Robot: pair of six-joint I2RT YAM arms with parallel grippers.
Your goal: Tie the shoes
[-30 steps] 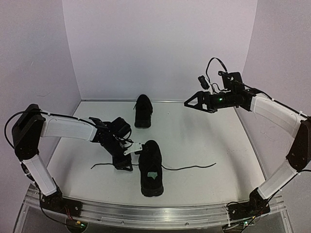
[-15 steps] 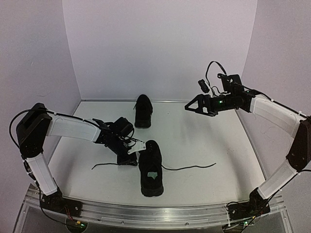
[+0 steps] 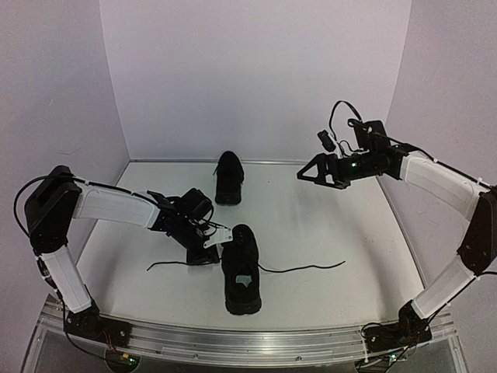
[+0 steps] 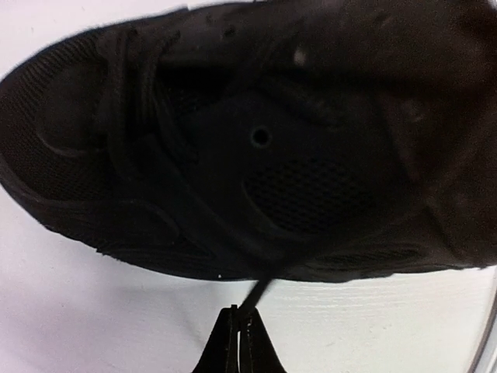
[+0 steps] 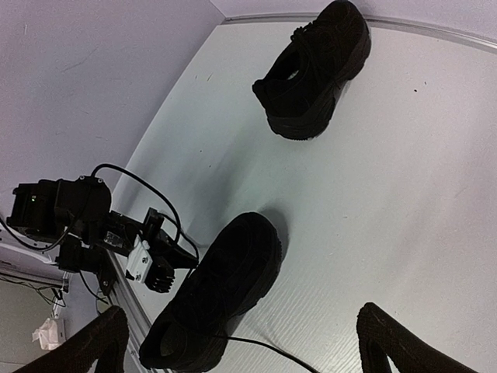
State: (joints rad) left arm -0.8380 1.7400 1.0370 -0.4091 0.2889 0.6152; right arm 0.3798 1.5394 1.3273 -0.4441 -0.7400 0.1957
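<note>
Pinching a lace (image 4: pixel 260 289), your left gripper (image 4: pixel 239 332) sits just left of the near shoe (image 3: pixel 241 268), which lies lengthwise toward you. Your right gripper (image 3: pixel 304 172) hangs wide open, well apart.

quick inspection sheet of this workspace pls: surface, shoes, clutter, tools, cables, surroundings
surface: white table, with a metal rail along its near edge
job's things: near shoe shows a pale insole label and is untied; its left lace and right lace trail loose across the table; far shoe sits by the back wall
clutter: nothing seen
tools: left tool is low beside the near shoe, shut on the left lace; right tool is open in the air, holding nothing
cables: black cable loops above the right wrist, clear of the shoes
surroundings: plain pale walls on three sides
</note>
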